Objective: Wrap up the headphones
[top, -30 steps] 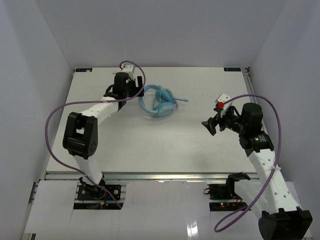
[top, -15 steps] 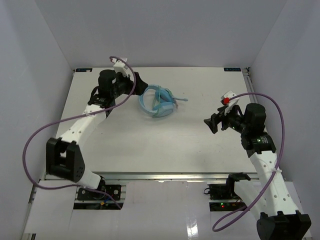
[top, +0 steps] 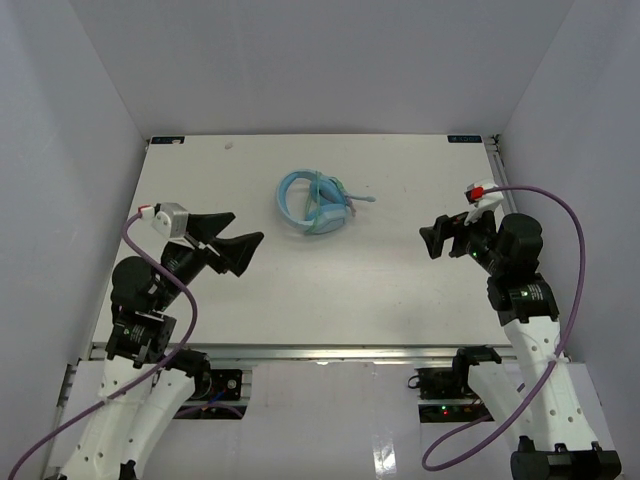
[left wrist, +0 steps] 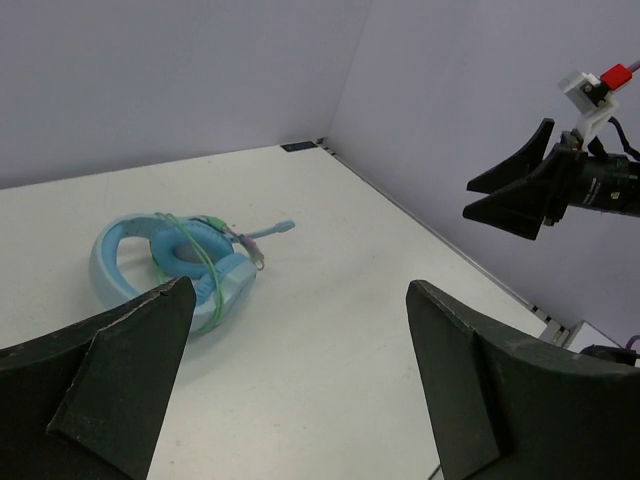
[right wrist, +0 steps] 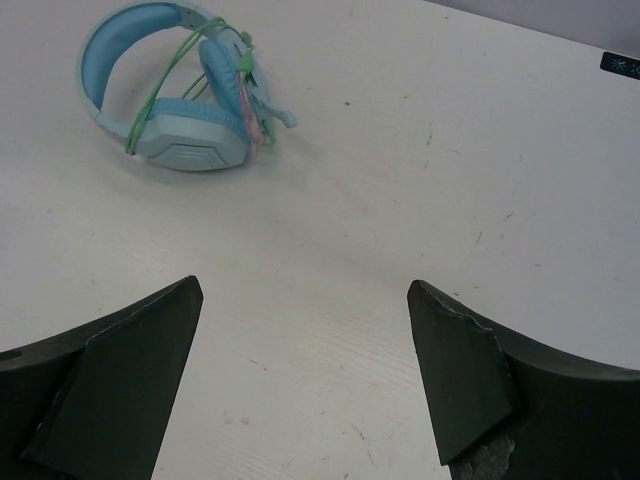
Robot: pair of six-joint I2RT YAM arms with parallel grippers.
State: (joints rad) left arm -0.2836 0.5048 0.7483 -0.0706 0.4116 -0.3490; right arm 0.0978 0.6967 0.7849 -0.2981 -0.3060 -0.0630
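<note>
Jaws on the left arm (top: 140, 310) and the right arm (top: 525, 290) stand wide apart, gripping nothing. Each hangs about halfway back over the bench (top: 400, 290), one at either side. And the headphones (top: 315, 203) lie alone at the far middle, well apart from both! Their pale green cable (right wrist: 168, 82) looks looped around band and cups, no loose tail showing. My read: the wrapping is done or all but done, with at most a tidy-up left.
</note>
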